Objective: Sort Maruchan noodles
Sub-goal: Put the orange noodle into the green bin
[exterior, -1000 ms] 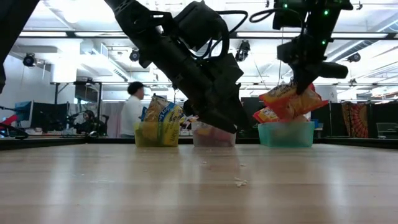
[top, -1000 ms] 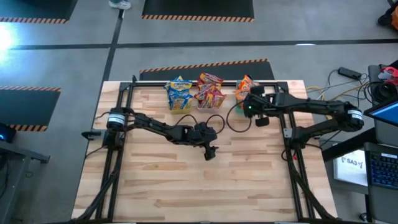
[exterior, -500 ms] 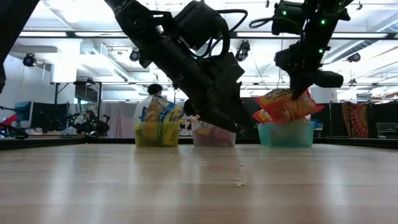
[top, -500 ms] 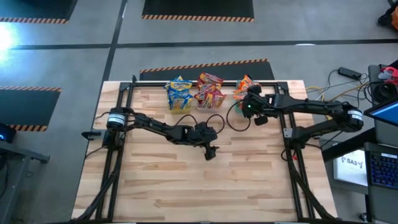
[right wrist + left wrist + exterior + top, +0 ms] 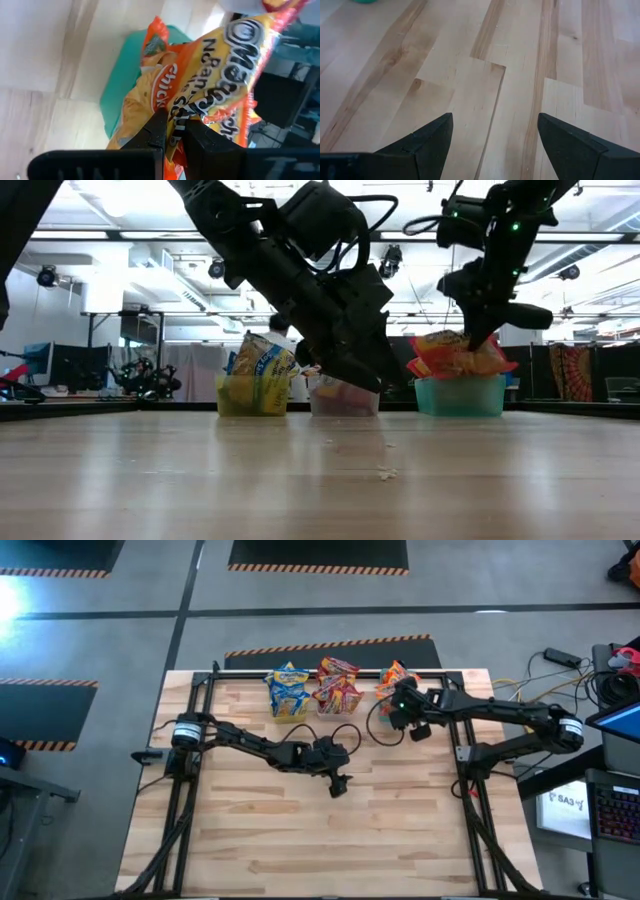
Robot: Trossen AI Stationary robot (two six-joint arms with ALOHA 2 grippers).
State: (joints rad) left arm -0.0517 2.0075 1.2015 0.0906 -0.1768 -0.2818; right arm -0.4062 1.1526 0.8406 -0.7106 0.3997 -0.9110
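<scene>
My right gripper [image 5: 393,703] is over the green bin [image 5: 460,396] at the table's far right and is shut on an orange noodle packet [image 5: 225,75]. The packet also shows in the low view [image 5: 455,356], at the bin's rim among other orange packets [image 5: 145,100]. Blue-and-yellow packets [image 5: 289,688] stand in the yellow bin [image 5: 250,396]. Red packets [image 5: 337,684] fill the clear bin [image 5: 343,401]. My left gripper [image 5: 340,784] hangs open and empty above bare table near the middle; its fingers [image 5: 432,137] stand wide apart. My right gripper pinches the orange packet between its two fingers [image 5: 157,131], on the packet's printed face near one edge [image 5: 176,116]. The fingers point down from above [image 5: 478,330]. The packet lies tilted, roughly flat, at the top of the green bin, against the other orange packets.
The three bins stand in a row along the table's far edge [image 5: 330,675]. Bare wooden table [image 5: 300,840] lies in front of them. Black frame rails [image 5: 195,730] run along both sides. A few crumbs [image 5: 383,473] lie on the table.
My right gripper has gone down and a little toward the table's far left with the orange packet. The packet has sunk from above the green bin down onto the packets in it and has levelled out.
</scene>
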